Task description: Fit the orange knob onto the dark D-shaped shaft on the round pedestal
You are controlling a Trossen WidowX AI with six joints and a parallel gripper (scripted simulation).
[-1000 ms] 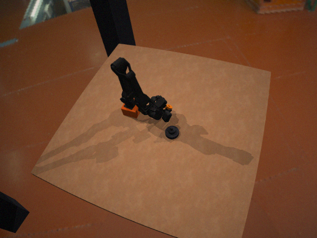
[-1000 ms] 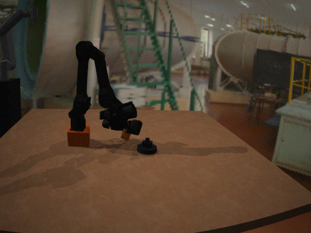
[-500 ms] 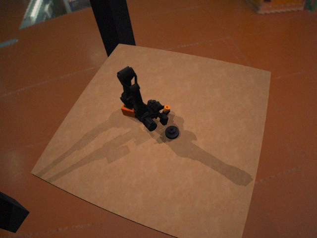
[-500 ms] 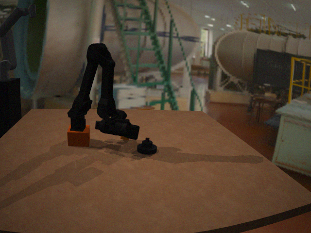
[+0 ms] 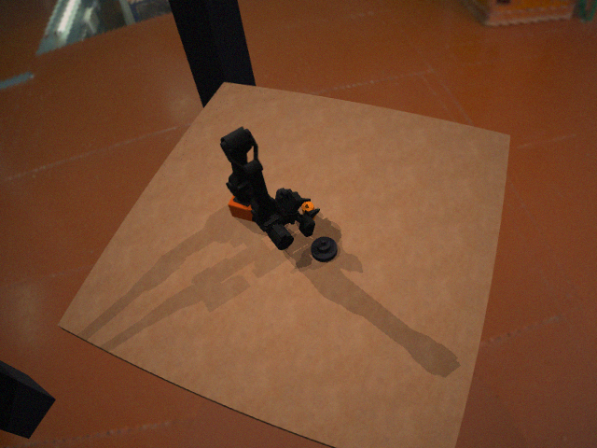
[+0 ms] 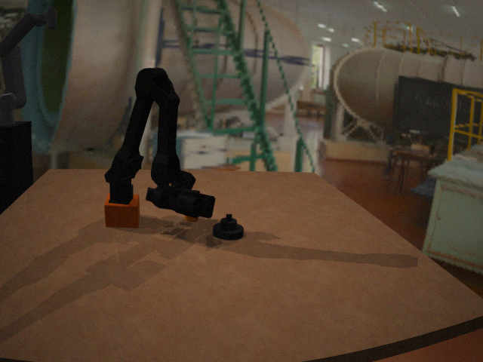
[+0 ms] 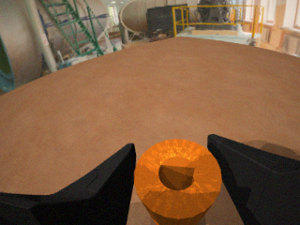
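Note:
The orange knob (image 5: 311,207) (image 6: 190,219) (image 7: 177,204) stands upright, hole upward, low over or on the table. In the wrist view a straight edge crosses the hole's far part. My gripper (image 5: 313,204) (image 7: 172,145) lies nearly level, its fingers on either side of the knob. They are partly open, with hardly any gap to it. In the exterior view the gripper body hides the fingertips and most of the knob. The round dark pedestal (image 5: 315,251) (image 6: 228,234) stands apart from the knob, its shaft (image 5: 324,243) (image 6: 229,216) bare. The wrist view does not show the pedestal.
The arm's orange base block (image 5: 240,210) (image 6: 121,213) is left of the gripper. The arm folds high above it. The brown table (image 5: 409,192) (image 6: 272,304) (image 7: 155,84) carries broad arm shadows. Dark posts rise beyond its edge at the back and left in the top view.

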